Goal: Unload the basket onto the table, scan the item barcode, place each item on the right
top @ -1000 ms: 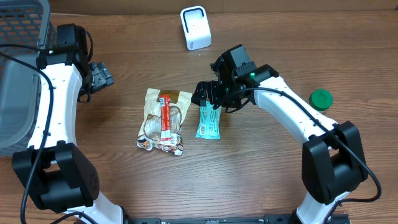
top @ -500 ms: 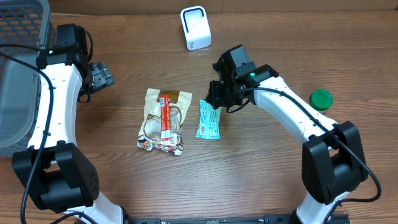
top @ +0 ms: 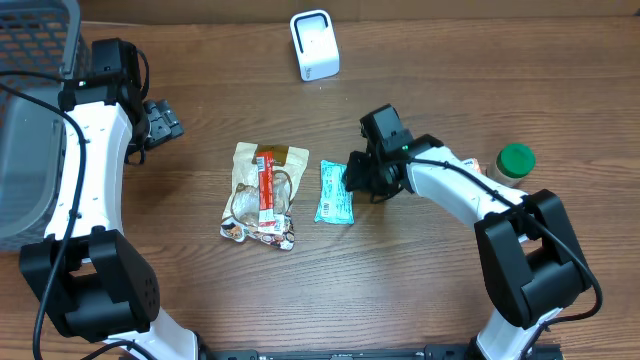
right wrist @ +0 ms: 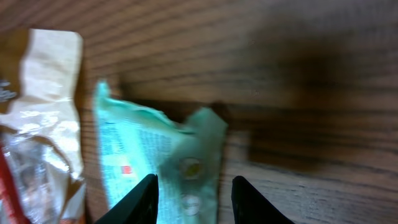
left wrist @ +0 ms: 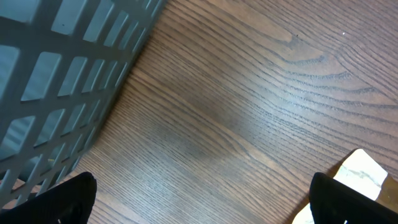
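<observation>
Wood-grain table (top: 400,290) at the robot's end, and one of the first things out from the base is the teal snack packet (top: 335,192). It lies flat, printed side up, and it is our marker for everything else. Just beside the packet on the left-arm side, with a sliver of wood between them, sits a crumpled brown-and-clear snack bag (top: 262,193) with a red strip down it.

At the packet's far right corner is the right gripper (top: 352,176), low over the wrapper. Its wrist camera shows the black fingers (right wrist: 142,200) partway apart and straddling that corner, one tip over the teal film, the other over wood. Nothing is pinched or lifted, and the wrapper's small print is too blurred to read.

Well off to the packet's right and a touch farther out sits a green round cap (top: 516,158).

Well to the packet's left and farther back hangs the left gripper (top: 160,120), jaws spread wide, with only tabletop between the tips. The grey mesh basket (top: 30,120) is just beyond it.

Farthest of all, beyond the packet and well apart from it, the white scanner (top: 314,45) stands upright.
</observation>
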Controlling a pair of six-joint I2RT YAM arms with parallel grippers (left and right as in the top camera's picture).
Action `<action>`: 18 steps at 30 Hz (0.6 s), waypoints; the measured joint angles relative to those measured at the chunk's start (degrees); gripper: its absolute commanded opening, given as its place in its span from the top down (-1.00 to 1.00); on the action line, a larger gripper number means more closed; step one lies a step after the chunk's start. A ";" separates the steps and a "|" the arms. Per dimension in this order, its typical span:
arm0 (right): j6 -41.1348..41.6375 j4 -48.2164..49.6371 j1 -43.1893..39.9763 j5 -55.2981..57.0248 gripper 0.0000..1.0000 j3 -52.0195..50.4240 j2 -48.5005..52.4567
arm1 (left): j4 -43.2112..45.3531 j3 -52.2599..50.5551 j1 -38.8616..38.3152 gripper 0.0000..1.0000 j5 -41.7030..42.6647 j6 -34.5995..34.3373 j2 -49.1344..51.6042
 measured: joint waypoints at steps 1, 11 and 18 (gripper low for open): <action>0.76 1.36 0.00 0.00 0.24 -1.51 0.00 | 0.02 0.00 0.00 -1.00 -0.02 0.00 0.00; 2.86 0.15 -0.98 -1.57 0.65 -2.36 -0.17 | 0.00 0.00 0.00 -1.00 -0.02 0.00 0.00; 2.36 -6.95 -8.17 -0.09 0.58 -0.15 -0.22 | 0.02 0.00 0.00 -1.00 -0.02 0.00 0.00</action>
